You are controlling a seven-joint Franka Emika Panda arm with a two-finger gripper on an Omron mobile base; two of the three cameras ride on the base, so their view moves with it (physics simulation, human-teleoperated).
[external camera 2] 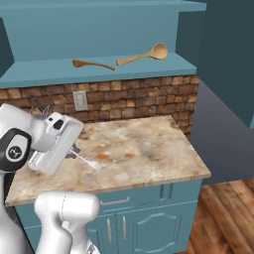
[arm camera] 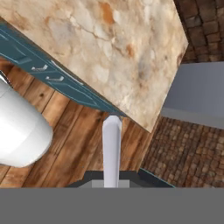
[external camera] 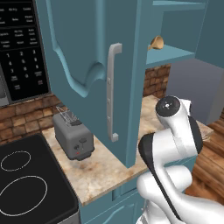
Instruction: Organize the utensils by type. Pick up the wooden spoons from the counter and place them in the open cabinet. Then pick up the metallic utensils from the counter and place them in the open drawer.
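Silver and slim, a metallic utensil (arm camera: 111,151) stands up from the bottom centre of the hand view, where we see our hand (arm camera: 111,183) closed on its lower end; its rounded tip reaches toward the corner of the marbled tabletop (arm camera: 109,48) that crosses the upper part of that frame, above teal drawer fronts and wooden floor. From the right base view, we find the same hand (external camera 2: 74,153) at the left of the frame, over the near left part of the tabletop (external camera 2: 144,149), with the thin utensil (external camera 2: 88,161) jutting from it toward the centre. Both wooden spoons lie on the shelf of the open cabinet (external camera 2: 99,72) across the top of that frame: the larger spoon (external camera 2: 144,54) at upper centre right, the smaller spoon (external camera 2: 92,64) just to its left, apart from it. In the left base view, the cabinet's tall door (external camera: 94,74) with its pale bar handle fills the centre, a grey toaster (external camera: 73,136) sits at centre left, and one spoon bowl (external camera: 156,43) peeks out at upper right
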